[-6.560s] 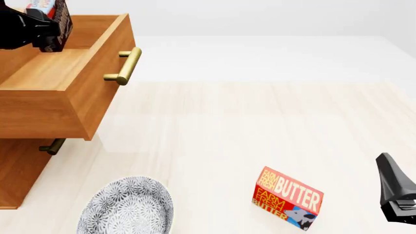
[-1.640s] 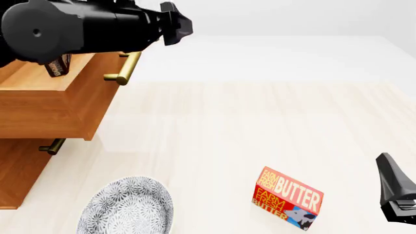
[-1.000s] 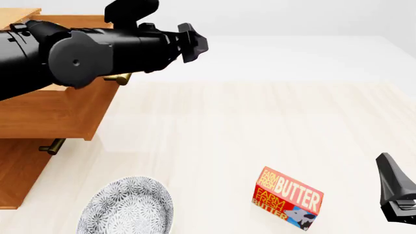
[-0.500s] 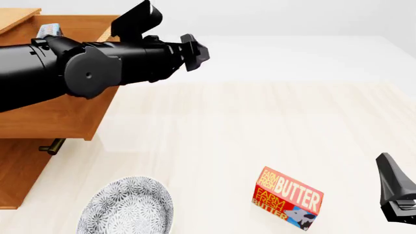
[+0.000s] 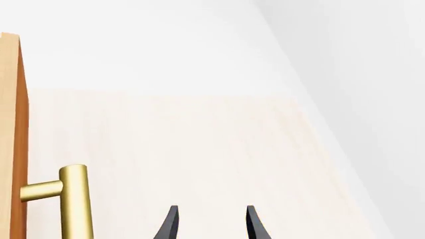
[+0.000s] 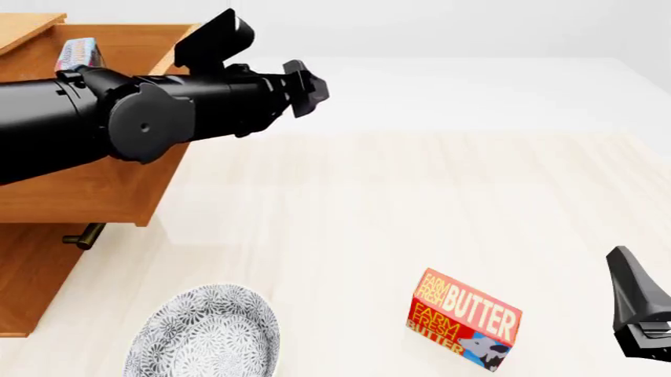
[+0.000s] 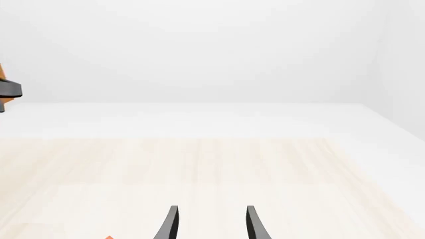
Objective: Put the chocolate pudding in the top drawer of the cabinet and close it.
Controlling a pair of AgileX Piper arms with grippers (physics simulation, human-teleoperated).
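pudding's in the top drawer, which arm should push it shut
Left. The left gripper hangs open just past the top drawer beside its brass handle, with the chocolate pudding inside. The right gripper sits far across the table near the butter box.

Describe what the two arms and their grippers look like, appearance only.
The left arm is a thick matte-black cylinder with a round joint cap, ending in a small black left gripper. The right gripper is an angular black wedge. Wrist views show thin, tapered, curved black fingers. No cables or markings show.
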